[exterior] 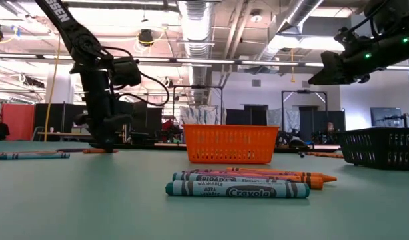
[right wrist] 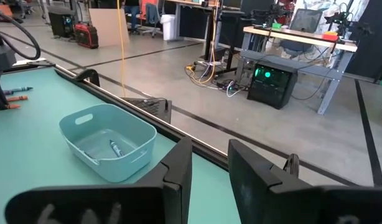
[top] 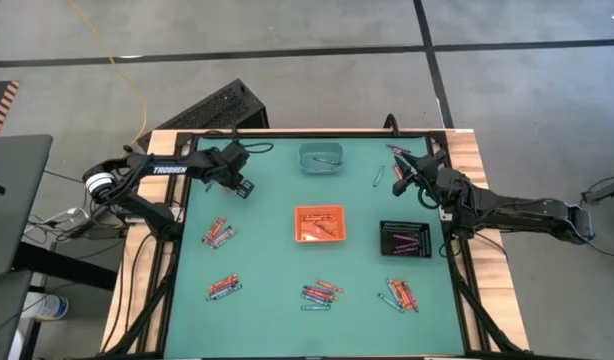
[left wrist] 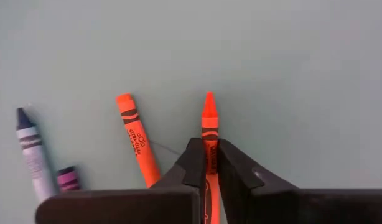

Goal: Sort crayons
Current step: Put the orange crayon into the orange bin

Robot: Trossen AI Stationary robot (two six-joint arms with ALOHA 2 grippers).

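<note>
While crayons lie scattered in small clusters across the green table (top: pixel 267 250), the left gripper (left wrist: pixel 209 163) has its two dark fingers pressed tight on a single orange crayon (left wrist: pixel 208 121), whose pointed tip pokes out ahead of the fingertips; a second orange crayon (left wrist: pixel 137 138) lies just beside it on the mat, with a blue-grey crayon (left wrist: pixel 30 149) and a purple crayon (left wrist: pixel 68 178) a little further off. Seen from overhead, that gripper (top: pixel 243 187) sits low at the far left part of the table, between the table's left edge and the teal tray (top: pixel 321 158). Two blue-grey crayons lie inside the teal tray (right wrist: pixel 91 127), the orange tray (top: pixel 320 223) at the table's centre holds several crayons, and the black tray (top: pixel 406 239) to its right holds purple-pink ones. Loose groups (top: pixel 219 234) remain on the left side and others (top: pixel 317 293) along the near edge, where several crayons (exterior: pixel 238 183) lie stacked close in the table-level view. Over at the far right corner, the right gripper (right wrist: pixel 209 168) hangs above the table with its fingers parted and nothing between them.
</note>
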